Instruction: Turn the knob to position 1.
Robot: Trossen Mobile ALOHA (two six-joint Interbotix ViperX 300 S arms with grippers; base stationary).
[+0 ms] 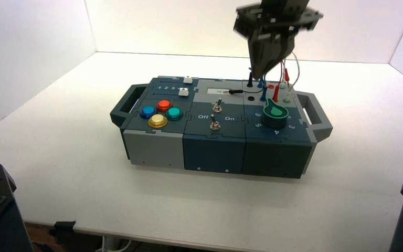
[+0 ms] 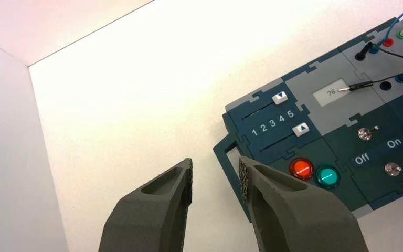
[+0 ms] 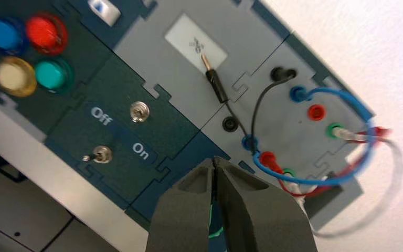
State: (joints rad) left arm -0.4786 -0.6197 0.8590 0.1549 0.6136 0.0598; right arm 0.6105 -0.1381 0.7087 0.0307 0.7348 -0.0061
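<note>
Below our right gripper (image 3: 215, 160), we are seeing the wide grey and dark-teal box (image 1: 215, 126) standing on the white table (image 1: 152, 199). We are holding that tool above the box with its fingers together and nothing between them. Our left gripper (image 2: 215, 163) is waiting well to the tool's left, fingers apart. Below the tool, at the box's right front, the round dark-teal knob with a green teardrop pointer (image 1: 275, 113) is sitting, partly hiding behind the fingers in the right wrist view. Farther left of the tool, four round push buttons, blue (image 1: 148, 112), red (image 1: 163, 106), green (image 1: 174, 114) and yellow (image 1: 158, 121), are clustering. Beyond them, two white sliders (image 2: 279, 97) are resting toward the 5 end. Between buttons and knob, two small metal toggle switches (image 3: 139, 111) are standing.
</note>
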